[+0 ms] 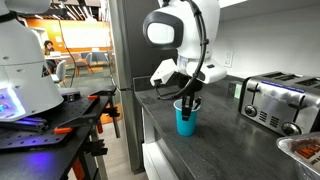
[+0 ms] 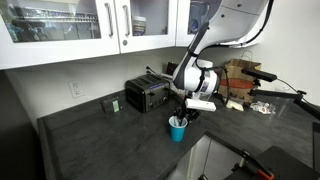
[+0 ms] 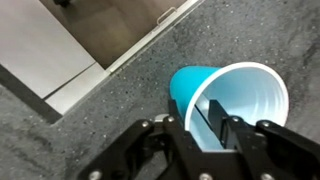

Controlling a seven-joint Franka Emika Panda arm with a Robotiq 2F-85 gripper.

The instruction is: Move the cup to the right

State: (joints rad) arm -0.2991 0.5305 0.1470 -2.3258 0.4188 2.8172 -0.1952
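The teal-blue cup [image 1: 186, 120] stands upright on the dark counter near its front edge, and it also shows in the exterior view [image 2: 177, 131]. My gripper [image 1: 188, 99] comes down on it from above, as the exterior view [image 2: 185, 112] also shows. In the wrist view the gripper [image 3: 205, 128] straddles the cup's near wall [image 3: 240, 85], with one finger outside and one inside. The fingers are partly open on the wall. I cannot make out the stick clearly.
A silver toaster [image 1: 278, 102] stands on the counter beside the cup and also shows in the exterior view [image 2: 146, 95]. A small dark box [image 2: 111, 104] sits near the wall. The counter's front edge [image 3: 120, 60] runs close to the cup. My workbench [image 1: 50, 125] stands beside the counter.
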